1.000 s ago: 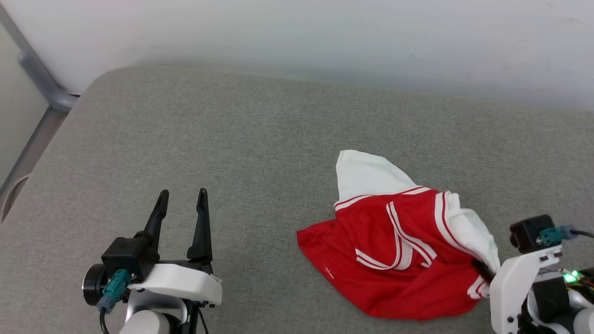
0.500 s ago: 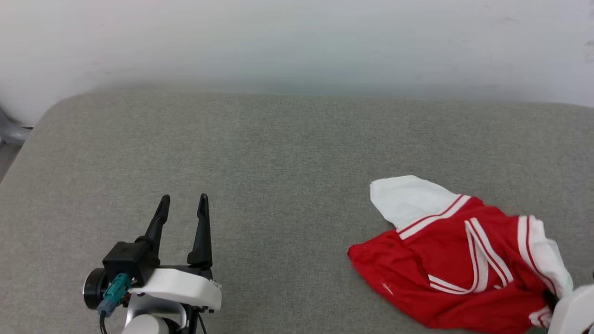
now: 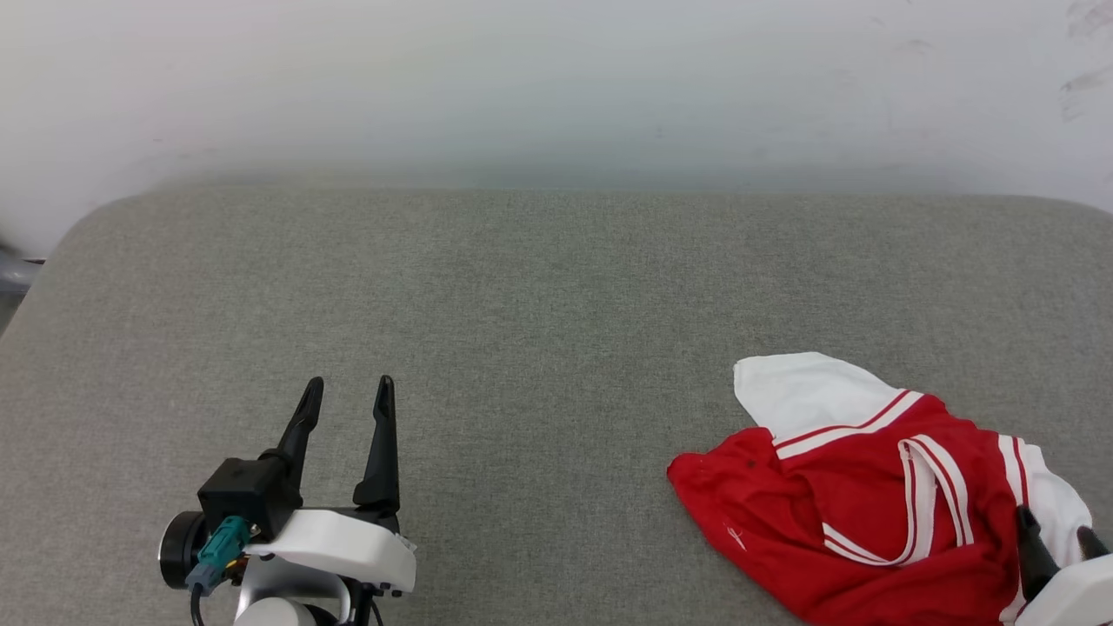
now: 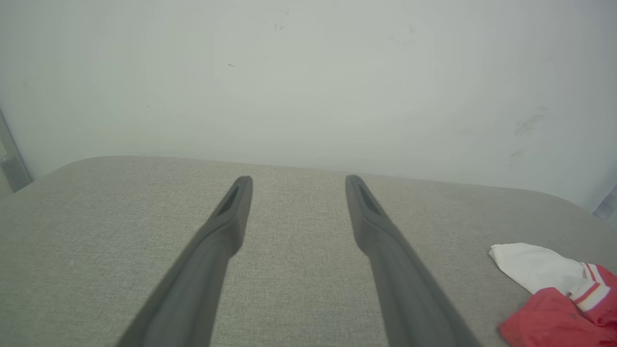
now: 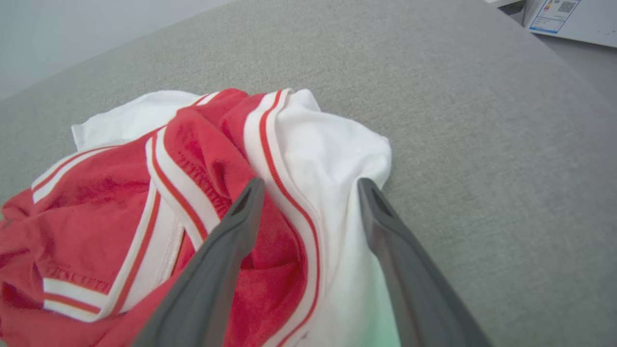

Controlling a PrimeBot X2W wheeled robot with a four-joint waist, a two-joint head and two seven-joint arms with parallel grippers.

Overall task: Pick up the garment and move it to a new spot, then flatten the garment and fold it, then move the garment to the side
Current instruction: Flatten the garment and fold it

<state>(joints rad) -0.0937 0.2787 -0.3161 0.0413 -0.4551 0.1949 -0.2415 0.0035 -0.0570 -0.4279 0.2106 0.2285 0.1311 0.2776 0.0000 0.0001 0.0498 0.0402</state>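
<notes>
- The garment (image 3: 869, 513) is seen crumpled at the near right of the grey cushion (image 3: 522, 304). It lies under the right end effector (image 3: 1056, 532) and well apart from the left end effector (image 3: 349, 382).
- Its long axis is laid roughly left to right, with one white sleeve pointed far-left.
- The right end effector is held wide, with a white fold lying between its fingers and nothing gripped.
- The left end effector is held open and empty over bare cushion.

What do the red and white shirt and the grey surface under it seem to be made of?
The bright red jersey-style shirt with white sleeves looks like soft matte knit fabric, perhaps cotton or polyester: it crumples into loose folds. The wide grey padded surface looks like matte woven upholstery cloth, with a fine visible weave and rounded edges.
</notes>
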